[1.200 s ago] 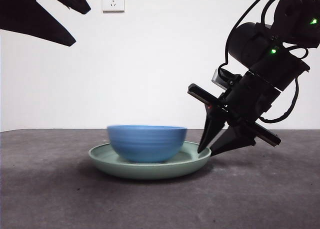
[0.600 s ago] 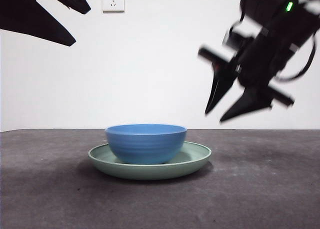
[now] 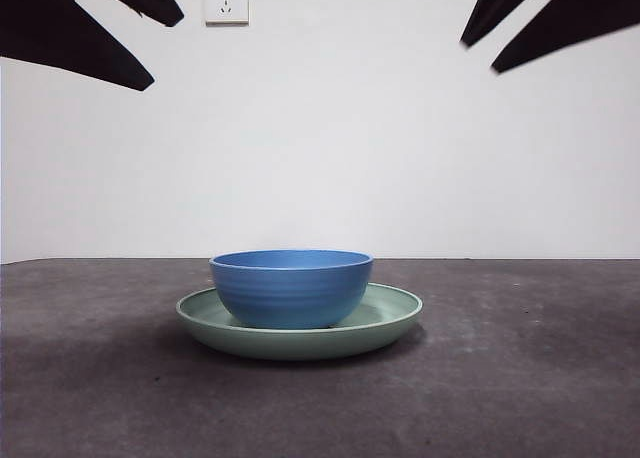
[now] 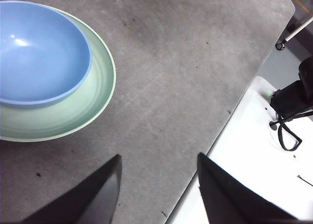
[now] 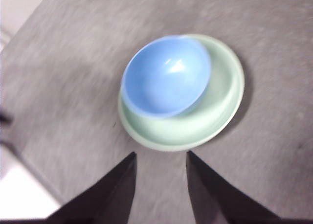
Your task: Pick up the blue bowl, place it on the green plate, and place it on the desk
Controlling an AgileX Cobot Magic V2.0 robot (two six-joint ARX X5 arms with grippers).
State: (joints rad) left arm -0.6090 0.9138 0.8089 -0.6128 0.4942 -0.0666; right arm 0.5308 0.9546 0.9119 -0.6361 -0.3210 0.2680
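The blue bowl [image 3: 291, 287] stands upright in the green plate [image 3: 395, 316], which lies on the dark grey desk [image 3: 520, 378]. The bowl sits off-centre, toward one side of the plate. Both show in the left wrist view, bowl [image 4: 39, 53] and plate [image 4: 73, 111], and in the right wrist view, bowl [image 5: 166, 75] and plate [image 5: 215, 111]. My right gripper [image 5: 160, 160] is open and empty, high above the plate, seen at the front view's top right [image 3: 480, 53]. My left gripper [image 4: 159, 165] is open and empty, raised at the top left [image 3: 165, 48].
A white wall with a socket [image 3: 226, 0] stands behind the desk. In the left wrist view the desk's edge [image 4: 234, 106] borders a white surface [image 4: 254, 155] holding a black cable and stand base.
My right gripper has risen from beside the plate's rim on the right to the top right corner, away from the plate. The bowl and plate stay put. The left arm has not moved.
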